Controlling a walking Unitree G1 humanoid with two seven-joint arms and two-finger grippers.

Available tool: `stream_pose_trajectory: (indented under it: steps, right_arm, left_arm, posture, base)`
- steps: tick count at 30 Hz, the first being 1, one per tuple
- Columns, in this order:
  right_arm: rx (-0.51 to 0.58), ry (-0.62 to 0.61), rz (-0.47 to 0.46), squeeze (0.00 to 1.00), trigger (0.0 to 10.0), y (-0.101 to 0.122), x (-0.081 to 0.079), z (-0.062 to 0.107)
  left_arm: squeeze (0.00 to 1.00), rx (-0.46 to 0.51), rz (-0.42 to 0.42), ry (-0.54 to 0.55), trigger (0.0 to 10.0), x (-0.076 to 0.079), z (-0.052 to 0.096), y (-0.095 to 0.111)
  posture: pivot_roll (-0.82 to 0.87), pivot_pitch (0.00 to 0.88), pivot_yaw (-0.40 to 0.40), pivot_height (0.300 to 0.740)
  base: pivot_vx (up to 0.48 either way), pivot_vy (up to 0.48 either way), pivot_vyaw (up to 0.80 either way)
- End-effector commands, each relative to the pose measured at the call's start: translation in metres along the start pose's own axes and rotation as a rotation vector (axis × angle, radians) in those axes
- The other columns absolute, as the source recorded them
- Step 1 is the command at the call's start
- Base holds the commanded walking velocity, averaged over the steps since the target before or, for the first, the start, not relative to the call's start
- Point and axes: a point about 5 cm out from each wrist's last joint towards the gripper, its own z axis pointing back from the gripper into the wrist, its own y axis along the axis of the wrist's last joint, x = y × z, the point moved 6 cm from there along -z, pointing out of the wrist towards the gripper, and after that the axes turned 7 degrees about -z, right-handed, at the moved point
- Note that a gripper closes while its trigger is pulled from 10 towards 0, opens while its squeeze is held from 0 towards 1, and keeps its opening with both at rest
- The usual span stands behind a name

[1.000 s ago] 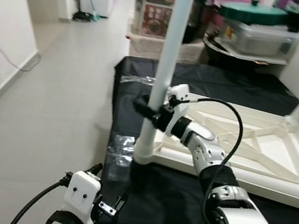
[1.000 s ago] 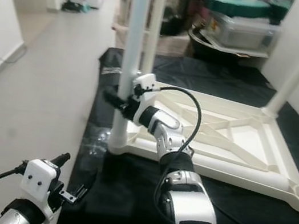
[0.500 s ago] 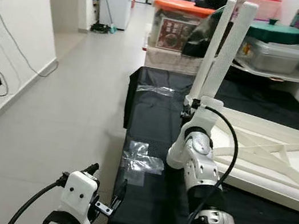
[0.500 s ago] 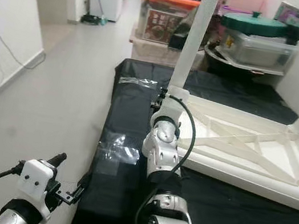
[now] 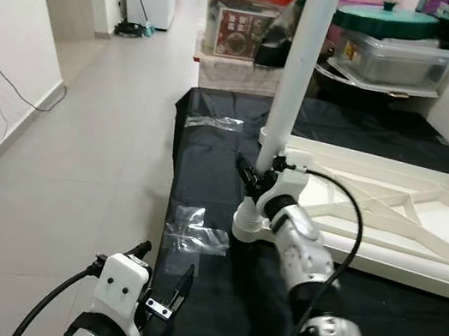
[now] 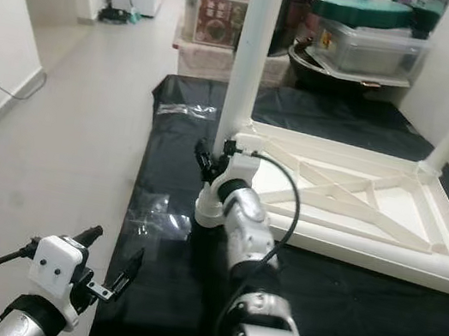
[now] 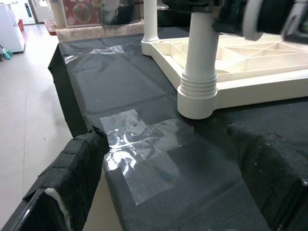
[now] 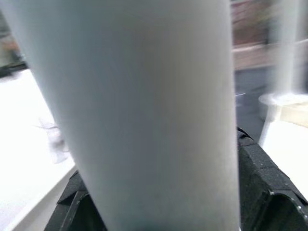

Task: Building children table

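Orange-lidded bin (image 5: 238, 18) and green-lidded tub (image 5: 393, 50) behind the bench (image 5: 201, 303); contents unclear. Right gripper (image 5: 251, 175) clamps the upright white leg (image 5: 297, 76) at the upturned tabletop (image 5: 390, 216) corner, lower than before. Left gripper (image 5: 176, 292) open, idle as before.

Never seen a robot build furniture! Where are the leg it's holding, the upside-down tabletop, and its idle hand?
white table leg (image 5: 299, 68), left eye view, mid shaft
tabletop (image 5: 415, 273), left eye view, near rim
left hand (image 5: 171, 298), left eye view, between fingertips
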Motion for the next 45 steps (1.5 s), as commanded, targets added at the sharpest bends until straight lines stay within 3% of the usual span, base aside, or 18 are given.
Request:
stream_pose_trajectory:
  steps: [1, 2, 3, 4, 10, 13, 23, 24, 27, 30, 33, 38, 39, 40, 42, 43, 44, 45]
  right_arm:
    - [-0.035, 0.164, -0.056, 0.00, 10.0, 0.006, -0.016, -0.003]
    - [-0.035, 0.164, -0.056, 0.00, 10.0, 0.006, -0.016, -0.003]
    - [-0.096, 0.415, -0.090, 0.00, 10.0, 0.019, -0.035, 0.002]
    - [-0.117, 0.488, -0.097, 0.00, 10.0, 0.021, -0.041, 0.005]
    - [-0.162, 0.616, -0.091, 0.00, 10.0, 0.021, -0.052, 0.012]
    - [-0.271, 0.894, -0.091, 0.00, 10.0, 0.017, -0.078, 0.030]
    - [-0.372, 1.074, -0.040, 0.00, 10.0, 0.008, -0.095, 0.043]
    - [-0.385, 1.092, -0.036, 0.00, 0.0, 0.006, -0.095, 0.046]
    - [-0.390, 1.101, -0.034, 0.00, 0.0, 0.004, -0.095, 0.048]
    - [-0.368, 1.035, -0.026, 0.00, 0.0, -0.001, -0.090, 0.043]
    - [-0.304, 0.887, -0.010, 0.00, 0.0, -0.009, -0.080, 0.032]
    - [-0.222, 0.752, 0.011, 0.00, 0.0, -0.005, -0.072, 0.019]
    - [-0.164, 0.579, 0.017, 0.00, 0.0, -0.001, -0.059, 0.004]
    - [-0.164, 0.579, 0.017, 0.00, 0.0, -0.001, -0.059, 0.004]
    - [-0.060, 0.151, 0.072, 0.00, 0.0, 0.008, -0.017, -0.014]
    - [-0.023, -0.130, 0.089, 0.00, 0.0, 0.011, 0.018, -0.011]
    - [-0.023, -0.130, 0.089, 0.00, 0.0, 0.011, 0.018, -0.011]
    - [0.010, -0.360, 0.124, 0.00, 0.0, 0.014, 0.047, 0.002]
  left_arm:
    - [0.00, -0.022, -0.002, 0.004, 10.0, -0.001, 0.001, -0.006]
    - [0.00, -0.022, -0.002, 0.004, 10.0, -0.001, 0.001, -0.006]
    - [0.00, -0.021, -0.002, 0.003, 10.0, 0.000, 0.000, -0.006]
    - [0.00, -0.021, -0.002, 0.003, 10.0, 0.000, 0.000, -0.006]
    - [0.00, -0.020, -0.003, 0.002, 10.0, 0.000, 0.000, -0.006]
    - [0.00, -0.014, -0.005, 0.003, 10.0, 0.000, -0.001, -0.005]
    - [0.00, -0.013, -0.001, 0.004, 10.0, 0.001, -0.001, -0.005]
    - [0.00, -0.013, 0.000, 0.002, 10.0, 0.001, -0.002, -0.005]
    - [0.00, -0.013, 0.001, 0.001, 10.0, 0.002, -0.002, -0.005]
    - [0.00, -0.015, 0.002, 0.000, 10.0, 0.002, -0.002, -0.006]
    - [0.00, -0.015, 0.004, 0.000, 10.0, 0.003, -0.002, -0.006]
    - [0.00, -0.015, 0.006, 0.001, 10.0, 0.004, -0.002, -0.007]
    - [0.00, -0.016, 0.007, 0.000, 10.0, 0.003, -0.001, -0.007]
    - [0.00, -0.016, 0.007, 0.000, 10.0, 0.003, -0.001, -0.007]
    - [0.00, -0.018, 0.003, -0.007, 10.0, 0.003, -0.001, -0.008]
    - [0.00, -0.019, 0.002, -0.009, 10.0, 0.003, -0.001, -0.008]
    - [0.00, -0.019, 0.002, -0.009, 10.0, 0.003, -0.001, -0.008]
    - [0.00, -0.020, 0.002, -0.010, 10.0, 0.003, -0.001, -0.008]
  posture:
    - [0.02, 0.000, 0.006, 0.740]
    - [0.02, 0.000, 0.006, 0.740]
    - [0.02, 0.000, 0.003, 0.740]
    - [0.02, 0.000, 0.003, 0.740]
    - [0.04, 0.000, -0.010, 0.740]
    - [0.04, 0.000, -0.013, 0.740]
    - [0.03, 0.000, -0.013, 0.740]
    - [0.03, 0.000, -0.013, 0.740]
    - [0.03, 0.000, -0.013, 0.740]
    - [0.02, 0.000, -0.008, 0.740]
    - [-0.01, 0.000, -0.011, 0.740]
    - [-0.02, 0.000, -0.006, 0.740]
    - [-0.02, 0.000, 0.001, 0.740]
    - [-0.02, 0.000, 0.001, 0.740]
    - [-0.02, 0.000, 0.006, 0.740]
    - [-0.03, 0.000, 0.009, 0.740]
    - [-0.03, 0.000, 0.009, 0.740]
    - [-0.03, 0.000, 0.009, 0.740]
  base:
    - [0.000, 0.000, 0.00]
    - [0.000, 0.000, 0.00]
    - [0.000, 0.000, 0.00]
    - [0.000, 0.000, 0.00]
    - [0.000, 0.000, 0.00]
    - [0.000, 0.000, 0.00]
    - [0.000, 0.000, 0.00]
    - [0.000, 0.000, 0.00]
    - [0.000, 0.000, 0.00]
    - [0.000, 0.000, 0.00]
    - [0.000, 0.000, 0.00]
    - [0.000, 0.000, 0.00]
    - [0.000, 0.000, 0.00]
    - [0.000, 0.000, 0.00]
    - [0.000, 0.000, 0.00]
    - [0.000, 0.000, 0.00]
    - [0.000, 0.000, 0.00]
    - [0.000, 0.000, 0.00]
